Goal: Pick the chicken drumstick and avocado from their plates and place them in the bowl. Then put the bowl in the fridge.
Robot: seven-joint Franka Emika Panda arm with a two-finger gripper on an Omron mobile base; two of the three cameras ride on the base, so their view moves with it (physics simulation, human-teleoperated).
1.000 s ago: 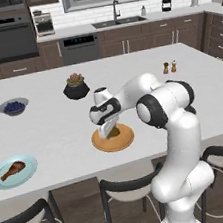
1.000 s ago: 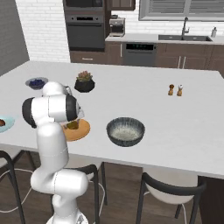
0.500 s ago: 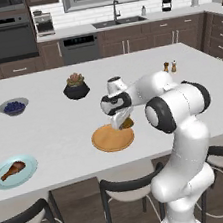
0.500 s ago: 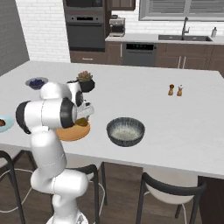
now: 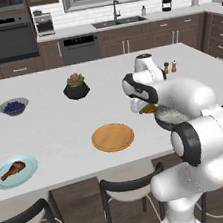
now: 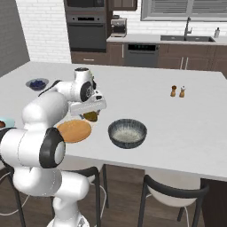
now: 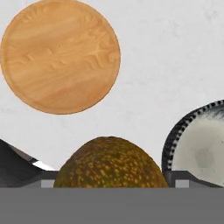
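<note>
At the lower left of the left base view, the chicken drumstick [image 5: 12,170] lies on the pale light-blue plate [image 5: 29,172] near the front edge of the white island counter [image 5: 50,127]. Above it, toward the left edge, sits a small bowl of blueberries [image 5: 13,106], and further right a black plant pot [image 5: 76,87] stands well back on the counter. At the centre of the frame the tan-orange plate [image 5: 113,137] lies bare. Right of it, the gripper [image 5: 147,109] hangs above the counter, closed on the avocado [image 5: 147,109], which shows dark olive with a yellow edge just under the hand. The bowl [image 5: 171,116] sits right beside it, partly hidden behind the arm. A pair of shakers [image 5: 170,67] stands further back, in the upper right.

In the right base view the same order holds: the tan-orange plate [image 6: 74,131] at centre left, the gripper [image 6: 91,116] with the avocado [image 6: 91,116] held over the counter between plate and bowl, then the dark speckled bowl [image 6: 127,133] with its pale inside, standing apart to the right.

In the hand view, the wooden plate [image 7: 60,55] fills the upper left, the avocado [image 7: 114,164] sits at bottom centre, and the bowl's rim [image 7: 175,135] curves in at the lower right.
</note>
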